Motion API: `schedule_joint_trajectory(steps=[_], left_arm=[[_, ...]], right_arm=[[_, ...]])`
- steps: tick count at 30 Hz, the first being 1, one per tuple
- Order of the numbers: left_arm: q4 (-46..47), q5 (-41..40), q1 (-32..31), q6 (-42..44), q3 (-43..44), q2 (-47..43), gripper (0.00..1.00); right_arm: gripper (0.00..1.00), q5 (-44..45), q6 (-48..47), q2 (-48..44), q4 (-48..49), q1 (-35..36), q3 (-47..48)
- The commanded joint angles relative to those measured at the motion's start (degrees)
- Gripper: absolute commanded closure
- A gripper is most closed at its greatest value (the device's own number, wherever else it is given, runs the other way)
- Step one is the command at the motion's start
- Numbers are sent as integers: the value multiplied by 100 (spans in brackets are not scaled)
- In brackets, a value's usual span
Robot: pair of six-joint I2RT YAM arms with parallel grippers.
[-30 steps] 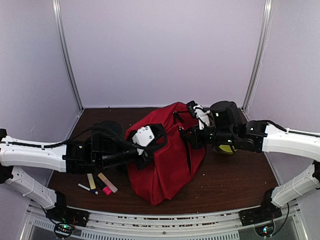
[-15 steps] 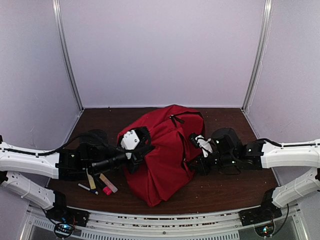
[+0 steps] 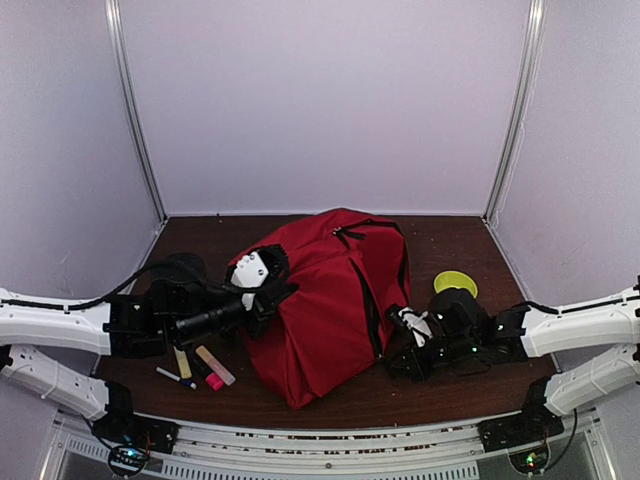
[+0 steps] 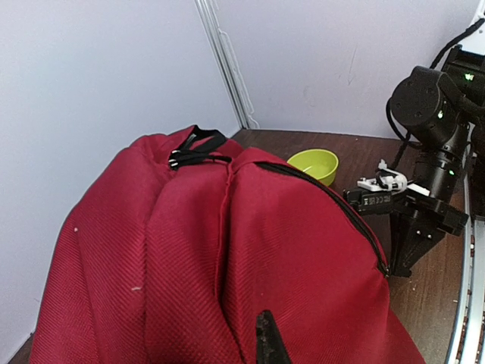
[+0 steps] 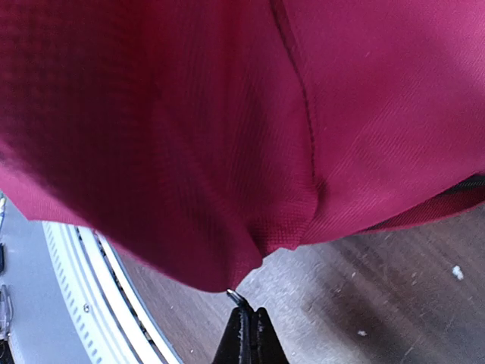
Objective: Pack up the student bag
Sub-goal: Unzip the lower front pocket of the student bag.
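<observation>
Large red fabric backpack point(image 3: 330, 290) is sitting between two clenched grippers.
Right gripper point(image 5: 244, 318) is nipping its zipper pull at the fingertips, left gripper point(image 3: 268, 292) is pressing its flank; a hard tug is risking slippage.

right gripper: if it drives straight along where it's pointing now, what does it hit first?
The student bag. In the right wrist view the right gripper, shut, points straight at the red fabric's low fold just ahead. It may be touching it now; depth is unclear.
</observation>
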Motion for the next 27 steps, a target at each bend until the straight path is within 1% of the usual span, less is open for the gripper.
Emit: schedule_joint_trajectory(steps=[1,7,8,10,11,14,15,17,20,21,24,27], left_arm=[[707,-196,91,53,117,-268,100],[699,-101,90,66,52,-267,100],[697,-99,90,65,40,-269,100],[628,-30,90,84,66,-269,100],[544,16,90,97,102,-269,100],[508,114,90,90,107,-255,100],[554,141,90,84,70,-251,100],[647,172,97,71,-8,-246,100],[618,264,90,49,-10,-250,100],[589,304,90,40,17,-258,100],[577,320,92,48,31,-268,100],[579,324,91,49,43,-268,100]], right_arm=[[100,-118,84,-33,-443,56,-127],[99,-225,-127,-356,-701,63,168],[93,-280,-162,-414,-722,62,219],[72,-346,-242,-531,-857,56,375],[64,-335,-268,-626,-880,56,462],[55,-51,-355,-980,-840,49,765],[51,144,-399,-1071,-811,49,874],[46,694,-481,-1136,-806,27,1129],[43,1506,-663,-913,-750,-32,1506],[43,1636,-737,-792,-712,-56,1660],[44,1716,-867,-415,-490,-165,1887],[46,1632,-995,-26,-610,-209,2163]])
